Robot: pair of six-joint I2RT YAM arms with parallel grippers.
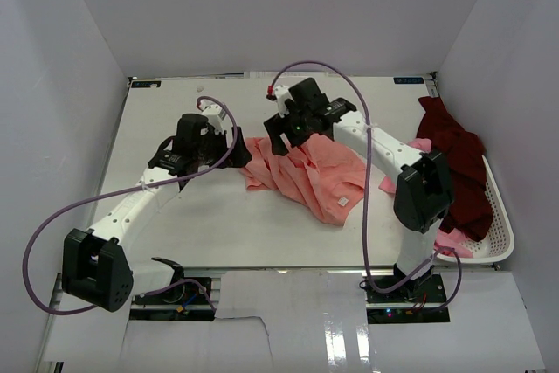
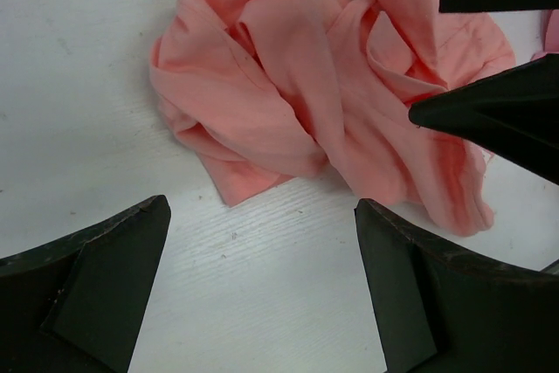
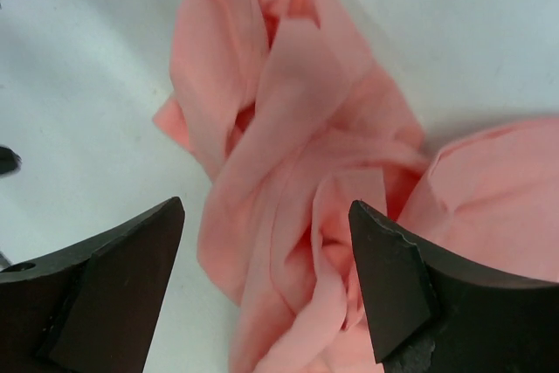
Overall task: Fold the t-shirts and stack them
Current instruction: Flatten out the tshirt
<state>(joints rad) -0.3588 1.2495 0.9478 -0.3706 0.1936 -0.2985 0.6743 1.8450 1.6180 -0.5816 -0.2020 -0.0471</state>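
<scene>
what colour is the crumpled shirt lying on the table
The crumpled shirt is plain salmon pink, clearest in the left wrist view.

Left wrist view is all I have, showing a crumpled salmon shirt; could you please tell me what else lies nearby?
Observer: A white basket sits at the right edge of the table, with a dark maroon t-shirt spilling out of it.
Operator: Is anything else in it?
Observer: Yes, a lighter pink t-shirt peeks out beneath the maroon one.
Operator: Is the right gripper holding my shirt?
Observer: No, the right gripper stands open over a twisted fold of the salmon-pink t-shirt, not closed on it.
</scene>
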